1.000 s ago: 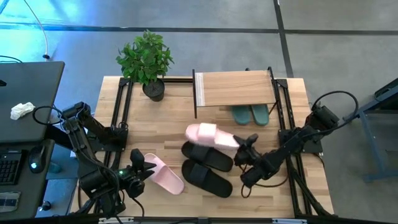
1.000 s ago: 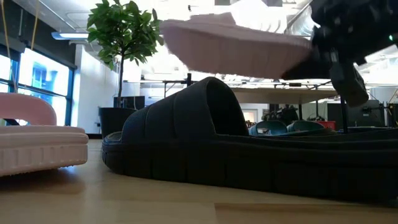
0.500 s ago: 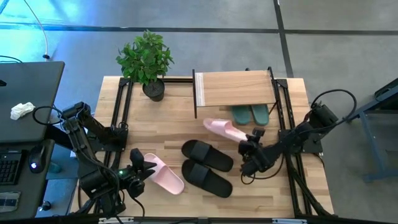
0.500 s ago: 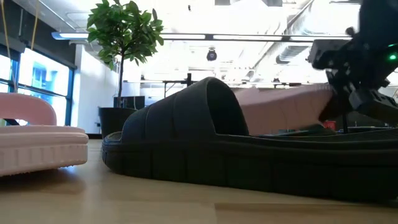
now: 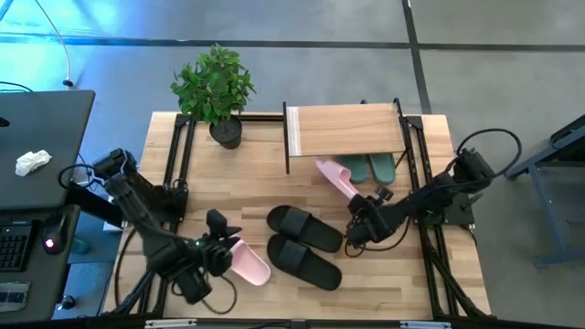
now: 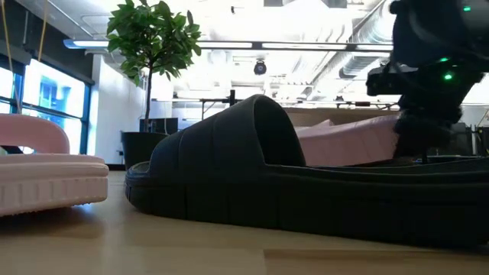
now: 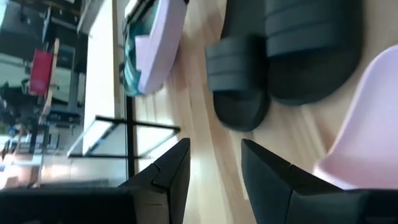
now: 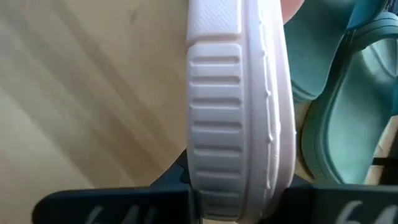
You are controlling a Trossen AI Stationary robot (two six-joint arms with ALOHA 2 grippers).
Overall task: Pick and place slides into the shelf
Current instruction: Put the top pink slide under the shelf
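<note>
My right gripper (image 5: 358, 212) is shut on a pale pink slide (image 5: 335, 177) whose far end points under the shelf (image 5: 345, 130), next to two teal slides (image 5: 370, 167) on the table below the board. In the low view this pink slide (image 6: 344, 141) shows behind a black slide (image 6: 252, 176). Two black slides (image 5: 304, 228) lie flat side by side mid-table. The second pink slide (image 5: 247, 263) lies flat near the table's near-left. My left gripper (image 5: 222, 239) is open, just left of it and touching nothing; in its wrist view the fingers (image 7: 168, 180) stand apart beside the pink sole (image 7: 367, 137). My right gripper pinches the pink slide at its near end, one finger (image 8: 112, 202) on each face of the sole, with the ribbed side wall (image 8: 214, 155) showing between them. The fingers come from the table's near-right, along the slide. Whether the far end touches the table, I cannot tell.
A potted plant (image 5: 215, 87) stands at the far-left corner beside the shelf. Black frame rails (image 5: 178, 164) run along both table sides. Bare wood lies between the plant and the black slides. A desk with a keyboard sits left of the table.
My right gripper carried the pink slide from above the black slides toward the far edge and down, turning it so its free end now points under the shelf beside the teal slides. My left gripper shifted a little toward the table's right, beside the other pink slide.
</note>
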